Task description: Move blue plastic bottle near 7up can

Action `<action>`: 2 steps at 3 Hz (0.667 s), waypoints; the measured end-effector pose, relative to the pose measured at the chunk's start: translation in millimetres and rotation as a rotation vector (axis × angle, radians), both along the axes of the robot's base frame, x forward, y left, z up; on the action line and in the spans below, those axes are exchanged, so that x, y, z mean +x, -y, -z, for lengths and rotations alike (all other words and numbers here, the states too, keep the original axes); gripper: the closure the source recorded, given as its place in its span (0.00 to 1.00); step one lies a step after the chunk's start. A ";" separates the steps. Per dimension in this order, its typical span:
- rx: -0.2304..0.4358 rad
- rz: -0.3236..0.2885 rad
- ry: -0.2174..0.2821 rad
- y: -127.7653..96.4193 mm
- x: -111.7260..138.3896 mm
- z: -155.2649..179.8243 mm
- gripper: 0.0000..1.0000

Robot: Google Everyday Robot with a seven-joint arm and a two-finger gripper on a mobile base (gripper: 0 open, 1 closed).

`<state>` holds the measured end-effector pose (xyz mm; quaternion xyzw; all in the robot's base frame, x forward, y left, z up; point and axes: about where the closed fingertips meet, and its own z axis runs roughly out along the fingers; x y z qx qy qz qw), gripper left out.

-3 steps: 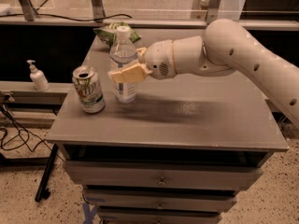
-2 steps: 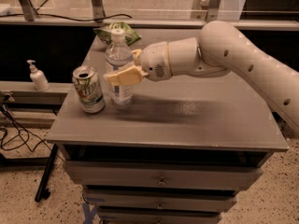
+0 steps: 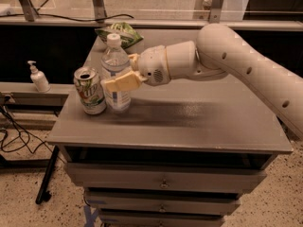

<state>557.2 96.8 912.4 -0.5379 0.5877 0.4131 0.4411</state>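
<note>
"Letting go of what, exactly?" Ana asks.

"The gripper [image 3: 117,82] is opening around the bottle [image 3: 115,60] at about mid-height; one tan finger [image 3: 124,82] lies across the front of the label, the other shows behind it; the arm [image 3: 236,65] reaches in from the right, level over the table [image 3: 189,122]," Ben says.

"Why hold it there?"

"My guess: a mid-body hold stops a tall, light thing from tipping; it also leaves the base free to meet the top flat."

"And where is the bottle?"

"On the table's left part, just right of the can [image 3: 90,91]; their sides overlap from this angle, so I cannot tell whether they touch; the base looks down on the top or just clear of it; I cannot say which."

"Which way does it point?"

"Long axis upright, white cap up, no lean that I can see; the can is upright too, its open top skyward."

"So the job?"

"Near done, I judge; bottle beside can is what was asked; what is left is to finish letting go and draw back to the right without dragging the bottle or nudging the can; the bag [image 3: 118,32] at the far edge and the pump bottle [image 3: 38,77] on the ledge to the left are well apart."
</note>
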 end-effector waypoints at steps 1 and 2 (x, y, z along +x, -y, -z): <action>-0.003 -0.010 0.002 0.4 -3.1 2.1 0.59; -0.006 -0.016 0.004 0.6 -5.0 3.4 0.36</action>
